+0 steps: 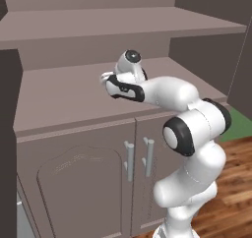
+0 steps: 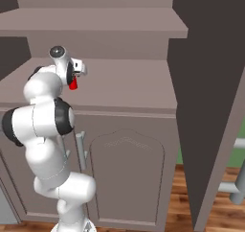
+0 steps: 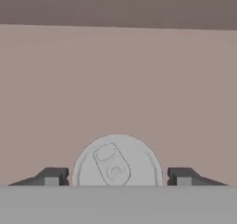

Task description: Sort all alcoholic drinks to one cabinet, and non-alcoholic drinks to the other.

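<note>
Brown counter [image 1: 64,92] over shut cabinet doors | L view: arm bent, gripper [image 1: 109,79] above counter | R view: red can [image 2: 72,84] under gripper [image 2: 79,69] | hand view: can [image 3: 117,160] top betw fingers [image 3: 53,177], jaws wide, gaps both sides, not gripping.

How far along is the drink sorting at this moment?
In hand: the small red can with a silver pull-tab top sits between the claw fingers, which stand apart from its sides, above the brown counter. Whether it rests there I cannot tell. The lower cabinet doors are shut. No other drink is visible, so what is done or left cannot be judged.
</note>
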